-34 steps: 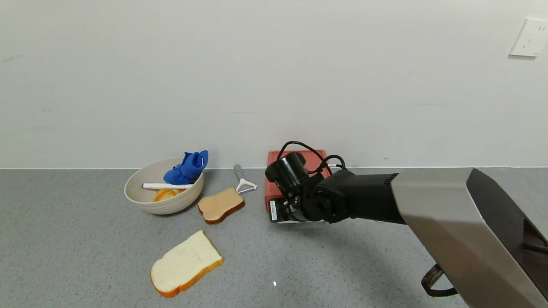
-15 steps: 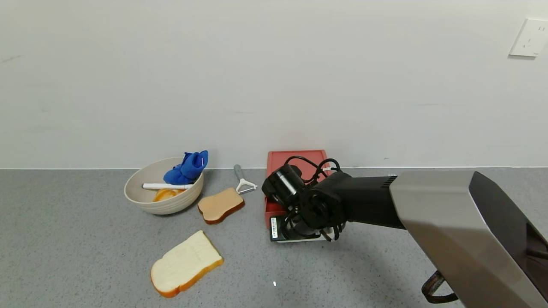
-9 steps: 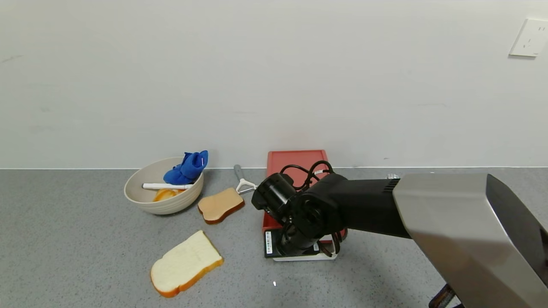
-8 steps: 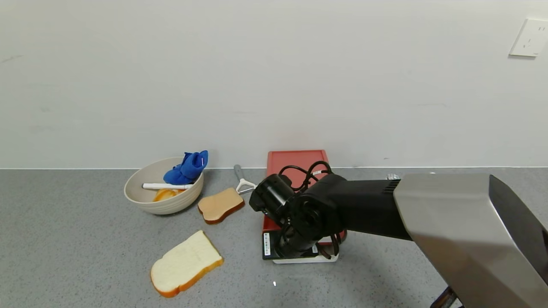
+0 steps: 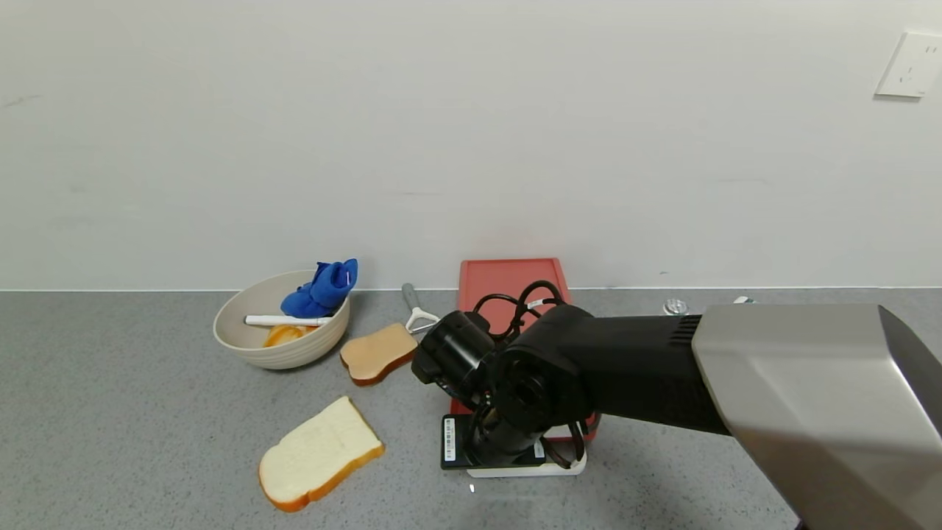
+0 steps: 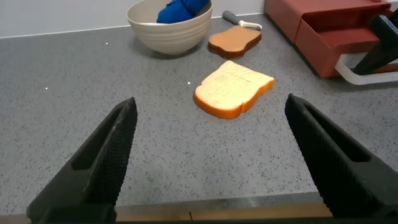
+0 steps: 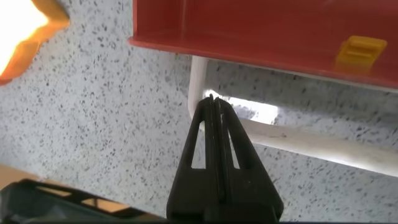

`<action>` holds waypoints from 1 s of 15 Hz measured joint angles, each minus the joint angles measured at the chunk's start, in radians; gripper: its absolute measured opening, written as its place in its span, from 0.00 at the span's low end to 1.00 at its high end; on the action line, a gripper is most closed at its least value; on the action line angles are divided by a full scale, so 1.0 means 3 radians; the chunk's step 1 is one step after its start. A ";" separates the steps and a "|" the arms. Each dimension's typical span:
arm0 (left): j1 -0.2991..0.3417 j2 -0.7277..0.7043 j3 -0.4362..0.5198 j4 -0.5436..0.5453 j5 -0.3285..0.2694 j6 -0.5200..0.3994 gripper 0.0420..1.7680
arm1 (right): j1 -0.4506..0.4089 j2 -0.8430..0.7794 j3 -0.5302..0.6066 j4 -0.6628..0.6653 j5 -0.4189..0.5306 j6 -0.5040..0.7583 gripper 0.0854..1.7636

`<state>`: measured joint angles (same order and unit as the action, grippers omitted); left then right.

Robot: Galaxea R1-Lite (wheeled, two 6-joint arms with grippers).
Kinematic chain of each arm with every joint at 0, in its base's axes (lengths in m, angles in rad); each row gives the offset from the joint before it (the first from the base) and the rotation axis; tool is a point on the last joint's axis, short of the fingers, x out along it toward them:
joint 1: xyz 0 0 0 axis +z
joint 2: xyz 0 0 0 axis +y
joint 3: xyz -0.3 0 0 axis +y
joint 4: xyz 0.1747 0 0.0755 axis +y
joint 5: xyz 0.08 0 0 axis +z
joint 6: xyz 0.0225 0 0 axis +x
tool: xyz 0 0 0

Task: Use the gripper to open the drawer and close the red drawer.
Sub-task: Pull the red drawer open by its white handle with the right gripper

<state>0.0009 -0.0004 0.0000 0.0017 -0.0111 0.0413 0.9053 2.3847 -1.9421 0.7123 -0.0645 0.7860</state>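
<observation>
The low red box [image 5: 511, 283] stands against the back wall. Its drawer [image 7: 280, 31] is pulled out towards me, with the white loop handle [image 7: 298, 142] at its front. My right gripper [image 7: 212, 98] is shut, and its closed fingertips are hooked inside the loop at one corner of the handle. In the head view the black right wrist [image 5: 515, 397] hides most of the drawer; the handle [image 5: 526, 469] shows below it. The left wrist view shows the box [image 6: 323, 12], the drawer [image 6: 336, 43] and the handle [image 6: 364, 76]. My left gripper [image 6: 211, 155] is open and empty above the table's front edge.
A beige bowl [image 5: 235, 313] with a blue cloth [image 5: 321, 288] stands at the back left. A brown toast slice [image 5: 379, 353], a peeler [image 5: 416, 309] and a white bread slice [image 5: 320, 453] lie left of the drawer. A small metal object [image 5: 675, 305] lies by the wall at the right.
My right arm has drawn back towards me with its gripper hooked in the handle. The drawer has slid out of the red box, and more of the box top shows.
</observation>
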 joint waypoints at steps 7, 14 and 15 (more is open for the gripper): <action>0.0000 -0.0001 0.0000 0.0000 0.0001 -0.0001 0.97 | 0.0117 -0.0071 0.0165 0.0019 0.0058 0.0172 0.02; 0.0000 0.0000 -0.0001 0.0000 0.0001 -0.0001 0.97 | 0.0186 -0.0308 0.0272 0.0071 0.0052 0.0154 0.02; 0.0000 -0.0001 -0.0001 0.0000 0.0001 -0.0001 0.97 | 0.0188 -0.0379 0.0287 0.0070 0.0040 0.0131 0.02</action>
<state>0.0009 -0.0009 -0.0004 0.0017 -0.0109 0.0409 0.9617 2.2711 -1.8560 0.7332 -0.0523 0.8253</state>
